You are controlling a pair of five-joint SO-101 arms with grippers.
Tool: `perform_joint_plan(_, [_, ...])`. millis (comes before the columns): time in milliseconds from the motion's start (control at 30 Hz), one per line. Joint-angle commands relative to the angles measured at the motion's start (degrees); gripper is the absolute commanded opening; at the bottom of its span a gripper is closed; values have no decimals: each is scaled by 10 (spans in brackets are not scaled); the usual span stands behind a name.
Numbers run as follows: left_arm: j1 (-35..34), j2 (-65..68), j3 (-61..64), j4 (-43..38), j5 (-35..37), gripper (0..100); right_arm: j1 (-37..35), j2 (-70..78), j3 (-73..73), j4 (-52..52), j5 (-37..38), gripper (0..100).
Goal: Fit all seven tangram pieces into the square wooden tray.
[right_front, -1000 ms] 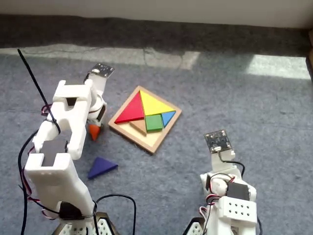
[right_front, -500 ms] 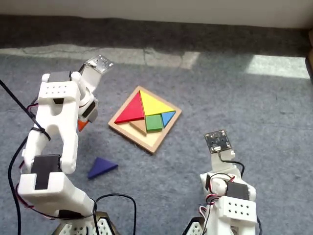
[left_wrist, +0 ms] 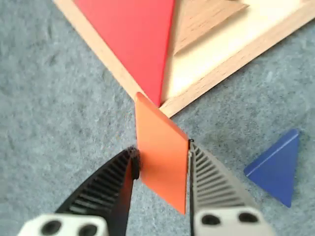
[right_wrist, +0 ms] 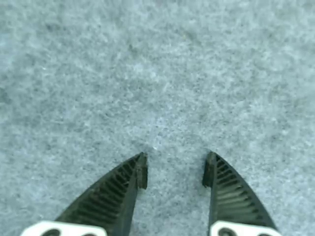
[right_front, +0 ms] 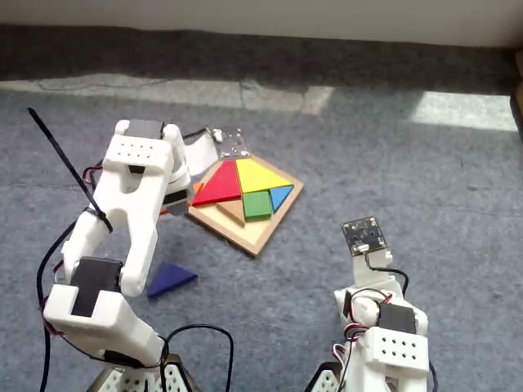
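Observation:
The square wooden tray [right_front: 265,233] lies mid-carpet and holds red [right_front: 219,184], yellow [right_front: 260,174], green [right_front: 257,205], small blue [right_front: 280,196] and tan [right_front: 231,209] pieces. In the left wrist view, my left gripper [left_wrist: 161,156] is shut on the orange piece [left_wrist: 161,158], held flat just above the tray's [left_wrist: 206,88] corner beside the red triangle [left_wrist: 133,34]. From the high view that arm hangs over the tray's left corner, hiding most of the orange piece [right_front: 195,189]. A dark blue triangle [right_front: 170,278] lies loose on the carpet. My right gripper [right_wrist: 174,172] is open over bare carpet.
Grey carpet surrounds the tray. The right arm [right_front: 377,327] sits folded low at the front right. A dark strip and a wall run along the far edge. The blue triangle [left_wrist: 275,167] lies close beside the left gripper.
The left arm lifted the orange piece off the carpet, swung out left, then came right to the tray's left corner. The right arm has kept still.

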Motion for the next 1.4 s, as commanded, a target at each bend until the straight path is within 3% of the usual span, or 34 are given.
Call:
perform_joint_plan(0, [34,-32,-28,2,-54,6,16,-1,4,-7,-1,184])
perform_joint_plan(567, [119,-26,33,-7,-222,8,15,-1,2,-9,-1,184])
perform_joint_plan(733, [127,-27,91,-108,-222,14,15,-1,3,-20,-2,184])
perform_joint_plan(867, [123,-29,126,-179,-219,133,14,-1,3,-20,-2,184])
perform_joint_plan(1000, [109,-29,128,-190,-219,221,14,-1,3,-20,-2,184])
perform_joint_plan(1367, [64,-33,105,-188,-219,216,14,-1,3,-20,-1,184])
